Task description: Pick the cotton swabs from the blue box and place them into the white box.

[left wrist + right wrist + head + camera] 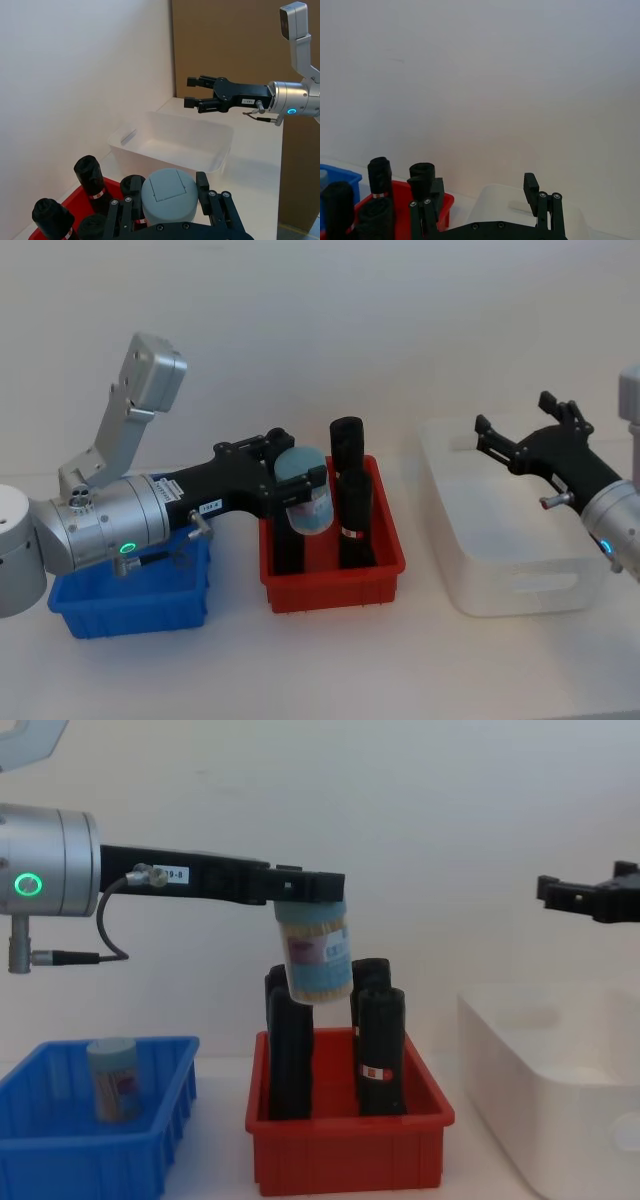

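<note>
Over the red bin [335, 590], seen from the head, the left gripper [298, 468] clamps one tub of cotton swabs [306, 502] above the black cylinders [347, 445]. The right gripper [513, 412] hangs spread open over the white box [520, 592]. From the chest, a second tub [112, 1078] stands in the blue box [90, 1160].

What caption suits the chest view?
Left gripper holds one swab tub above the red bin; second tub sits in blue box.
</note>
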Tool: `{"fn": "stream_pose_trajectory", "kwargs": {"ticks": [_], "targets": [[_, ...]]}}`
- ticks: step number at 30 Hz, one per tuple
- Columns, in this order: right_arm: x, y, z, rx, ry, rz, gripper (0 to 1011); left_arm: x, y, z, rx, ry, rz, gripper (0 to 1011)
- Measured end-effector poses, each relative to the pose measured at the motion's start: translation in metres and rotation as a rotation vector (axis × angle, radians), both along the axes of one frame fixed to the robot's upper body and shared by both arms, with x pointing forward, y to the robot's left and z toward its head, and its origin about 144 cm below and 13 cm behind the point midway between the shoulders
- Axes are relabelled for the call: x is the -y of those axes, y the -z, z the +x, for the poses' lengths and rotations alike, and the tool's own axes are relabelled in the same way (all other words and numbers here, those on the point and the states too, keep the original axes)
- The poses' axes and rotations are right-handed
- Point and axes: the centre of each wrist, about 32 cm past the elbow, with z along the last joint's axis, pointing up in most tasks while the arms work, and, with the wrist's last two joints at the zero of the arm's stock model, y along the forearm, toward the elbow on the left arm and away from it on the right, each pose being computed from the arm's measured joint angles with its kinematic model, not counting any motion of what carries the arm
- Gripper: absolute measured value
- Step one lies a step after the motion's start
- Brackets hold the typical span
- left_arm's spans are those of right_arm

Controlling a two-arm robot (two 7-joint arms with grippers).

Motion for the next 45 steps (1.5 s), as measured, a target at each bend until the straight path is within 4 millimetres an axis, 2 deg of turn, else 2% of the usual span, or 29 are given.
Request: {"fn": "stream_pose_trajectory", "kwargs": {"ticks": [23, 31, 45], "targets": [[-0.01, -0.009, 0.001, 0.017, -0.337, -0.11, 1002, 0.001, 0.0, 0.001, -0.002, 0.009, 0.0, 660], [-0.021, -0.006, 0.009, 0.01, -0.46, -0.156, 1002, 0.001, -0.001, 0.001, -0.002, 0.01, 0.0, 660], [-0.043, 0.001, 0.028, -0.012, -0.553, -0.195, 1002, 0.001, -0.001, 0.001, -0.002, 0.01, 0.0, 659]]}}
